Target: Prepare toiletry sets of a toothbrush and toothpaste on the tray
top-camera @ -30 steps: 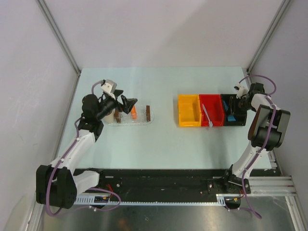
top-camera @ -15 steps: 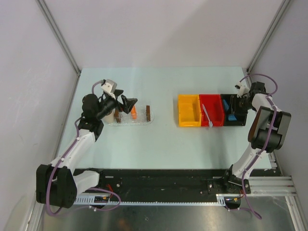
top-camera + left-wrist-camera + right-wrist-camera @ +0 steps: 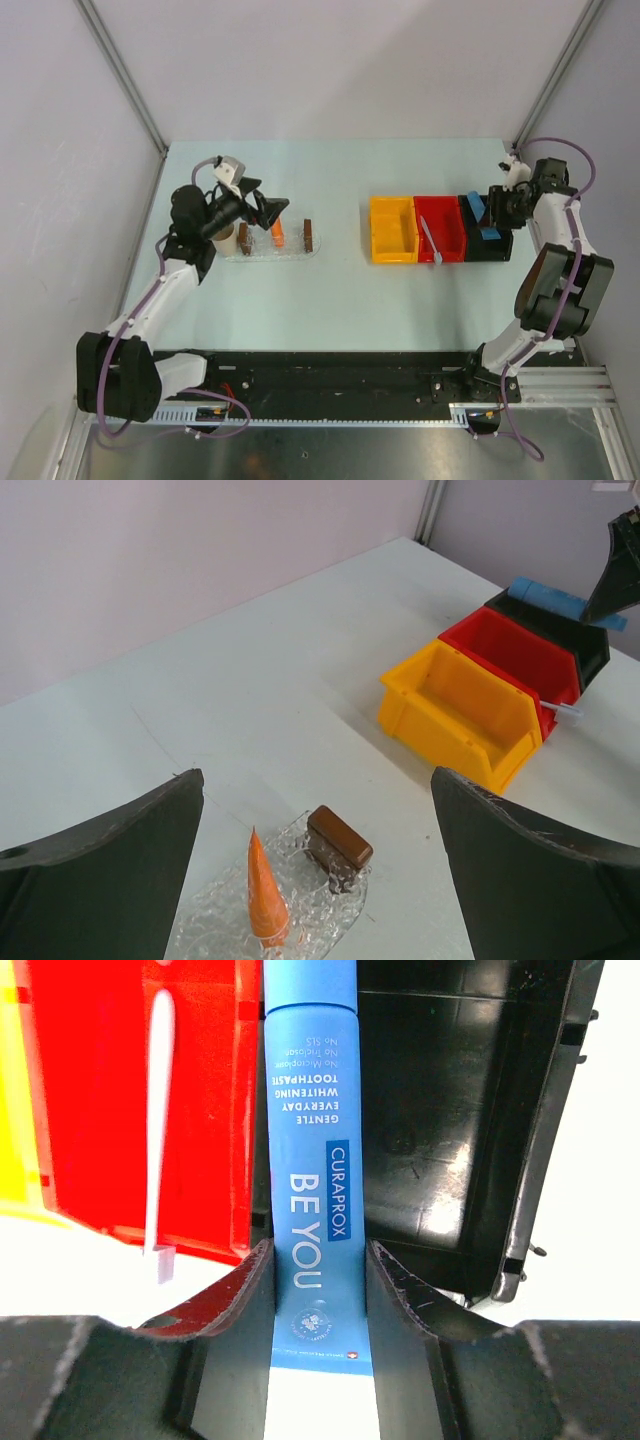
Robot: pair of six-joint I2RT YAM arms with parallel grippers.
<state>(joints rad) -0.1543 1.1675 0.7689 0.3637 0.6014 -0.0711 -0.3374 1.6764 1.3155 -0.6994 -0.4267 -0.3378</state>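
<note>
Right wrist view: the right gripper (image 3: 320,1260) pinches the blue toothpaste (image 3: 312,1150) lengthwise between its fingers, over the edge of the black bin (image 3: 450,1110). The whitish toothbrush (image 3: 158,1110) lies in the red bin (image 3: 100,1090) beside it. The left wrist view shows what that one cannot: the orange toothpaste (image 3: 266,898) standing on the tray (image 3: 215,930), below the left gripper (image 3: 318,780), whose fingers are spread wide and hold nothing. Compared with a second ago, the right wrist has risen and the blue tube sits higher.
</note>
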